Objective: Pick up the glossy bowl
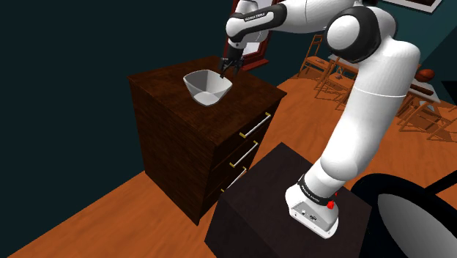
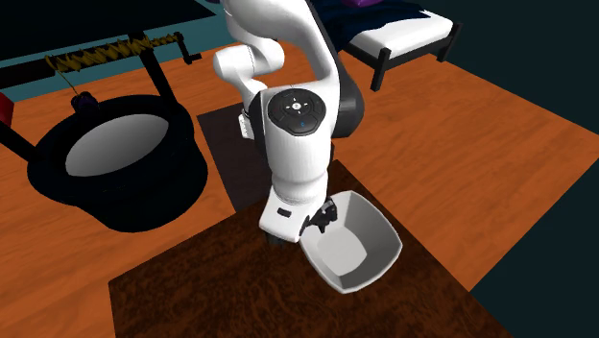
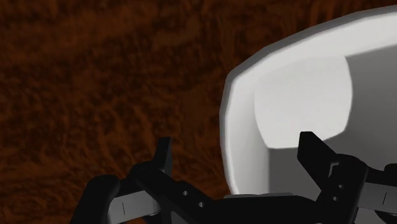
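A white, squarish bowl (image 1: pixel 207 88) stands upright on the dark wooden dresser top (image 1: pixel 165 91), near its middle. My black gripper (image 1: pixel 228 67) hangs open right at the bowl's rim on the arm's side. In the wrist view the gripper (image 3: pixel 238 153) straddles the bowl (image 3: pixel 299 95): one fingertip (image 3: pixel 164 153) is outside over the wood, the other reaches inside the bowl, and the wall lies between them untouched. In the second exterior view the hand (image 2: pixel 322 219) sits low at the bowl's (image 2: pixel 357 245) edge over the dresser (image 2: pixel 211 288).
The dresser has several drawers with pale handles (image 1: pixel 254 126) facing the black stand (image 1: pixel 271 198). A black round well (image 2: pixel 115 158) stands on the orange wood floor beside the stand. Wooden chairs (image 1: pixel 329 73) and a bed (image 2: pixel 403 34) lie farther off.
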Tool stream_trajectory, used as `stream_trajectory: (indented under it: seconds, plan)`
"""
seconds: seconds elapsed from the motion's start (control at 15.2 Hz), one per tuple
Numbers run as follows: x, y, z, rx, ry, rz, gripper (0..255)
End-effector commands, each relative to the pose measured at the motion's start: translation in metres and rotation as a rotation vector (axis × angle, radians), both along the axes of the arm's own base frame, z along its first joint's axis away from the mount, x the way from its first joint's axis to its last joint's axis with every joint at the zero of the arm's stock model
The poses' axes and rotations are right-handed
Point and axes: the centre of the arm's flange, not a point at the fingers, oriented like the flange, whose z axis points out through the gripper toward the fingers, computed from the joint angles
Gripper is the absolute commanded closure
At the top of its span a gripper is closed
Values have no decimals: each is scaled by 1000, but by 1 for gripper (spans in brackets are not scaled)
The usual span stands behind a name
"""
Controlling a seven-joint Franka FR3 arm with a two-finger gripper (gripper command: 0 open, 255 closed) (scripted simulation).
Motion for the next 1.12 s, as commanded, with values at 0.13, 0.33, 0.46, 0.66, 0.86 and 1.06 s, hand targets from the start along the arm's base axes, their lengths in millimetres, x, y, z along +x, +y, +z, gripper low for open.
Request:
stream_trajectory:
  seconds: [0.13,0.33,0.46,0.66,0.86,1.06]
  plan:
    - [0,0,-18,0,-1,0,0]
    - [1,0,-18,0,-1,0,255]
    - [1,0,-18,0,-1,0,255]
    - [1,0,-18,0,-1,0,255]
    - [0,0,-18,0,-1,0,255]
    - [0,0,-2,0,-1,0,255]
